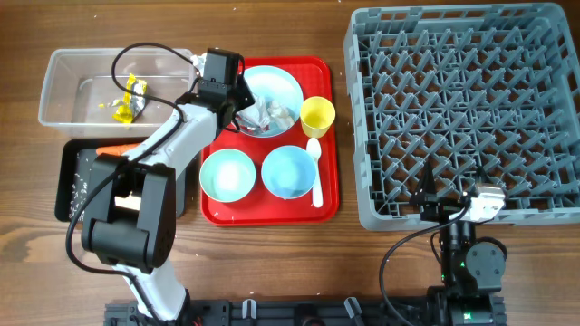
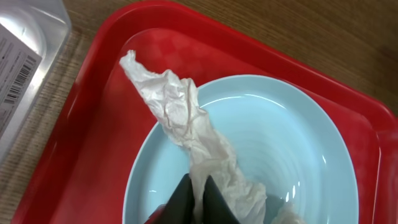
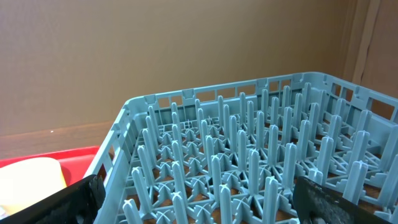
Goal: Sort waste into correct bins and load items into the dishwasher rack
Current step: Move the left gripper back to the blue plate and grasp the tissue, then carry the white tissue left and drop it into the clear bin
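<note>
Clearly the crumpled tissue [image 2: 180, 118] is pinched between the closed tips of the left gripper [image 2: 198, 202], trailing away from it over the blue plate [image 2: 292, 143] underneath, on the red tray [image 2: 93, 143]. The right gripper [image 3: 199, 202] gapes wide, with the rack [image 3: 249, 143] just ahead of it.

two bowls [image 1: 227, 175], one plate [image 1: 283, 78] — one cup [image 1: 317, 115]

tissue [image 2: 180, 118] on plate [image 2: 280, 143], rack [image 1: 462, 109] right of serving tray [image 1: 256, 210]

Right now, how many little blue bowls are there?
2, both at the near edge of the red tray: the left bowl, and the right bowl beside the white spoon. None seems hidden.
</note>
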Controlling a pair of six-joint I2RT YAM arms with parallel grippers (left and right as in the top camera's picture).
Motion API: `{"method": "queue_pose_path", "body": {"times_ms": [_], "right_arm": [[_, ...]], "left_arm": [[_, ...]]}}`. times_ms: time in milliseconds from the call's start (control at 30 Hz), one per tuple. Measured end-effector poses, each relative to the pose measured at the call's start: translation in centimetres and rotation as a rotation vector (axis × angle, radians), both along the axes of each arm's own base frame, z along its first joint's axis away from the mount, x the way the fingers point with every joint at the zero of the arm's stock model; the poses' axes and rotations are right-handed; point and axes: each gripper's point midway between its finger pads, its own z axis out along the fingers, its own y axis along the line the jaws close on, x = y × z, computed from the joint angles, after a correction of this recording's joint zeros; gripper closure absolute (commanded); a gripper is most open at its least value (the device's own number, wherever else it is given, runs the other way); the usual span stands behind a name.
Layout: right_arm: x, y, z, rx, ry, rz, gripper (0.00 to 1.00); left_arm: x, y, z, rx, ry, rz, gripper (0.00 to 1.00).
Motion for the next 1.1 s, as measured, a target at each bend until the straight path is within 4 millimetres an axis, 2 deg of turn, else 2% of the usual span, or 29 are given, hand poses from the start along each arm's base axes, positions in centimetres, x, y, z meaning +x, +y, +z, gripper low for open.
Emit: {"method": "queue_pose_path", "body": {"times_ms": [167, 267, 433, 500, 700, 833, 967, 1100], "right_arm": [[0.0, 0.0, 0.0, 0.000, 0.000, 0.000, 0.00], [0.0, 0.0, 0.0, 0.000, 0.000, 0.000, 0.00], [0.0, 0.0, 0.0, 0.000, 0.000, 0.000, 0.00], [0.0, 0.0, 0.0, 0.000, 0.000, 0.000, 0.00], [0.0, 0.0, 0.0, 0.000, 0.000, 0.000, 0.00], [0.0, 0.0, 0.0, 0.000, 0.000, 0.000, 0.00], [0.0, 0.0, 0.0, 0.000, 0.000, 0.000, 0.00], [0.0, 0.0, 0.0, 0.000, 0.000, 0.000, 0.00]], "left_arm": [[0.1, -0.3, 0.2, -0.012, -0.007, -0.008, 0.96], [0.2, -0.6, 1.1, -0.031, -0.023, -0.019, 0.96], [0.4, -1.0, 5.9, -0.070, -0.120, -0.033, 0.96], [0.2, -1.0, 8.8, -0.088, -0.179, -0.037, 0.96], [-0.2, -0.6, 13.2, -0.104, -0.272, -0.030, 0.96], [-0.3, 1.4, 14.6, -0.074, -0.304, 0.027, 0.96], [-0.3, 5.9, 15.2, -0.021, -0.307, 0.142, 0.96], [-0.9, 10.5, 14.4, 0.017, -0.262, 0.243, 0.96]]}}
